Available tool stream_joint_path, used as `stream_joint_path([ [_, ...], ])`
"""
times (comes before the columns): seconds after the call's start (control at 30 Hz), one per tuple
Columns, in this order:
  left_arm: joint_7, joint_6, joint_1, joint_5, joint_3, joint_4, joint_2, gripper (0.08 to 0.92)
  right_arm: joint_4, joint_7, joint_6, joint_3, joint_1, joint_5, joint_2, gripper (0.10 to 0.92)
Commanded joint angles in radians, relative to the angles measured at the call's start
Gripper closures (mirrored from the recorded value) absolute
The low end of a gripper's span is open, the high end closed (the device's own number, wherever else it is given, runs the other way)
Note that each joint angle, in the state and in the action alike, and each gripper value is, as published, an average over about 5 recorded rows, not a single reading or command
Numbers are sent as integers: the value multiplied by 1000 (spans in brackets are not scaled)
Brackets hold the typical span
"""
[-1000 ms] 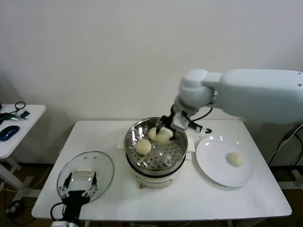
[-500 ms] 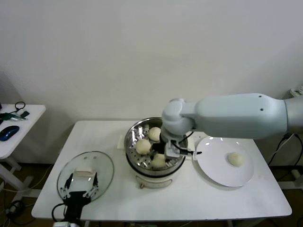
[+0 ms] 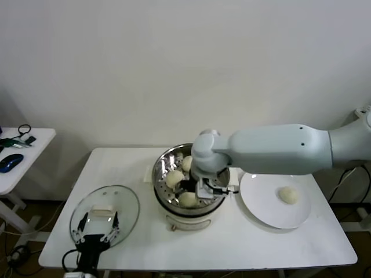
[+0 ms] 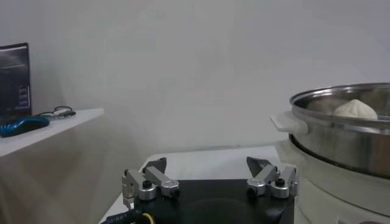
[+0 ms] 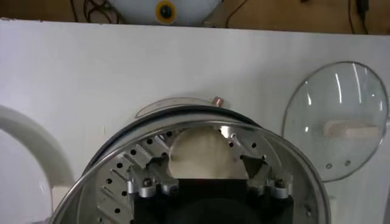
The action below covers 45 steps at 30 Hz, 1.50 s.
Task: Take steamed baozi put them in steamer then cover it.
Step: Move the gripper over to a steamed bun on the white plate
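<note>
You are looking down at a white table (image 3: pixel 133 168) set against a plain pale wall, with a small side table (image 3: pixel 17 156) off to your left carrying a blue mouse (image 3: pixel 11 162). The steamer (image 3: pixel 168 200) stands at the middle of the table, its shiny basket on the cream pot base. Your right gripper (image 3: pixel 191 194) reaches down inside the basket at its near side; in the right wrist view the jaws stand spread on either side of one steamed baozi (image 5: pixel 201 155) lying on the perforated floor, and you cannot tell whether the pads touch it. Two more baozi sit in the basket, one toward its left side (image 3: pixel 174 178) and one at the back (image 3: pixel 186 163). A fourth baozi (image 3: pixel 288 195) rests on the white plate (image 3: pixel 261 202) just right of the steamer. The cover (image 3: pixel 124 205) lies flat on the table to the left of the steamer, handle up. Your left gripper (image 3: pixel 97 231) hangs over the near edge of the cover, its jaws wide apart and holding nothing.
</note>
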Motion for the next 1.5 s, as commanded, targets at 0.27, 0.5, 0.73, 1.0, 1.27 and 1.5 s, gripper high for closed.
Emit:
stream_joint_path([
  [0.27,7,1,-11,-3,1,3,-3,177,-307,-231,-102,-212,368,622,-269,202],
  [0.5,10,-1,-14,-5,-1,9,-5,177,-457,-197,-237,-292,206,565,-495,203],
  [0.73,17,-2,-11,1,-1,16,-9,177,-542,-154,-313,35,-209,377,-592,203],
  [1.0,15,-6,6,3,-10,15,-9,177,-681,-141,-314,288,-471,257,-524,203],
  [1.27,9,-10,17,7,-9,19,-16,177,-760,-142,-300,362,-530,234,-450,203],
  [1.5,7,-12,18,7,-9,23,-16,177,-785,-130,-304,391,-560,210,-416,203],
])
